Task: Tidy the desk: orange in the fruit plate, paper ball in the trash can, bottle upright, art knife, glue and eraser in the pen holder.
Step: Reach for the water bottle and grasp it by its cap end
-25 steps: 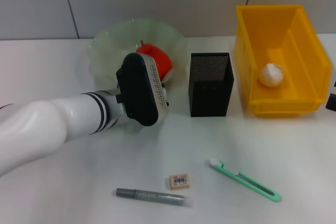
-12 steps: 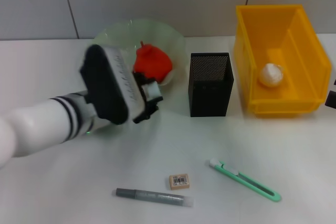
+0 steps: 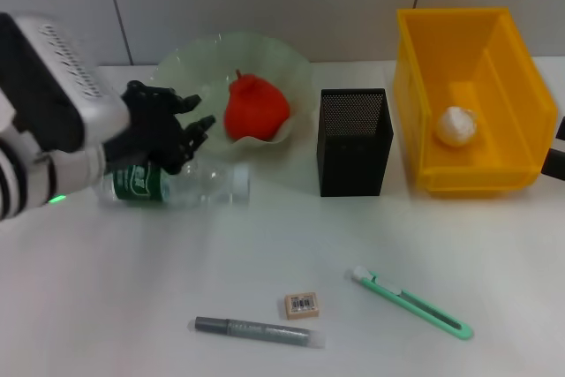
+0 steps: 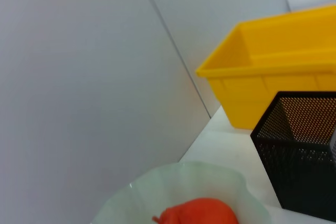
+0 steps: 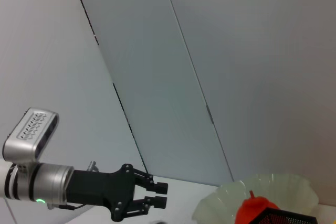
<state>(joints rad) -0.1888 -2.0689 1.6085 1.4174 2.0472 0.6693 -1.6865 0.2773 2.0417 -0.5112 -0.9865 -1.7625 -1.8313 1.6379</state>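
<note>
Your left tool hung released above the bottle (lying flat on the tabletop); right tool unseen.

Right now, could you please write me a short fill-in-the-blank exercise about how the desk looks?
1. The orange sits in the fruit ____.
2. The paper ball lies inside the ____ trash can.
3. The bottle is lying on its ____, below the left claw.
4. The eraser lies between the glue and the art ____.

Missing words: plate; yellow; side; knife
</note>
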